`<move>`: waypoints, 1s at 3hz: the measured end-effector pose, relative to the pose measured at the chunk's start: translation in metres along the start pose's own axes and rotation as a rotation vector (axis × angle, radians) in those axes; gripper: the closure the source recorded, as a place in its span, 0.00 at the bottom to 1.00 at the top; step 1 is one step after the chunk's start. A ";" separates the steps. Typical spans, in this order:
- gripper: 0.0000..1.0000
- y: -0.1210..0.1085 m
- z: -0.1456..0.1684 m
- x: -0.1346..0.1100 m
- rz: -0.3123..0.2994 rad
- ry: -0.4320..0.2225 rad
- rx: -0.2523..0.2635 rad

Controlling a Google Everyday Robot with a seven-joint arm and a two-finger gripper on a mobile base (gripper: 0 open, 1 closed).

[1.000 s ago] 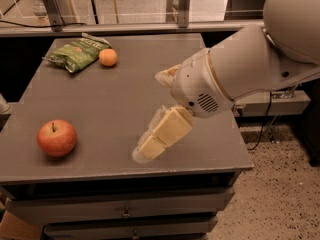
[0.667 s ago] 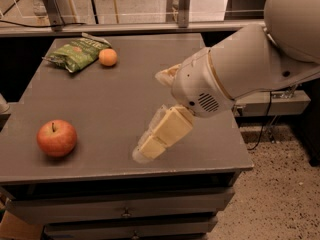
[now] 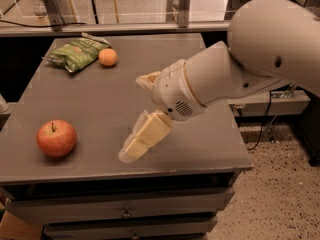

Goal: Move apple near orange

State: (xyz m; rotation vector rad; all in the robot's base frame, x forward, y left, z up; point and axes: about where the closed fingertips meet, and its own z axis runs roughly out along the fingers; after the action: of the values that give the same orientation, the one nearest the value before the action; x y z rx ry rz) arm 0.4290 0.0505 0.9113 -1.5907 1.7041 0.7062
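The worktop (image 3: 90, 94) in front of you is a flat grey-brown top with drawers (image 3: 125, 204) beneath its front edge. Behind its far edge a metal rail (image 3: 125, 28) runs across, with upright posts and glass panels above it. To the right the floor (image 3: 280, 184) is speckled, and a dark cable (image 3: 263, 129) hangs down there, past the worktop's right edge.

The apple (image 3: 56, 138) sits near the front left corner, stem up, close to the front edge and a little in from the left one. The orange (image 3: 107, 57) lies well apart from it, toward the back left, just beside the right end of a green snack bag (image 3: 77, 53). You cannot tell whether the two touch. The bag lies close to the far left corner.

Your gripper (image 3: 133, 118) hangs over the middle of the worktop, to the right of the apple and well clear of it. Its cream fingers (image 3: 147, 134) are spread wide, one reaching down toward the front edge and the other pointing back toward the orange, with nothing between them. The pale arm (image 3: 225, 79) comes in from the upper right and hides much of the worktop's right half.

Between apple and orange you have a bare stretch of worktop along the left side. The strip in front of the orange and the bag is bare too.
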 end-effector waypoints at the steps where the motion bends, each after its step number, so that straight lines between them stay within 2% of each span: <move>1: 0.00 0.001 0.047 -0.002 -0.050 -0.024 -0.038; 3: 0.00 0.006 0.106 -0.023 -0.105 -0.096 -0.079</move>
State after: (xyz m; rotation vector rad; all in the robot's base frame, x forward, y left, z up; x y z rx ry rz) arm 0.4362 0.1479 0.8642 -1.6598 1.5294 0.7923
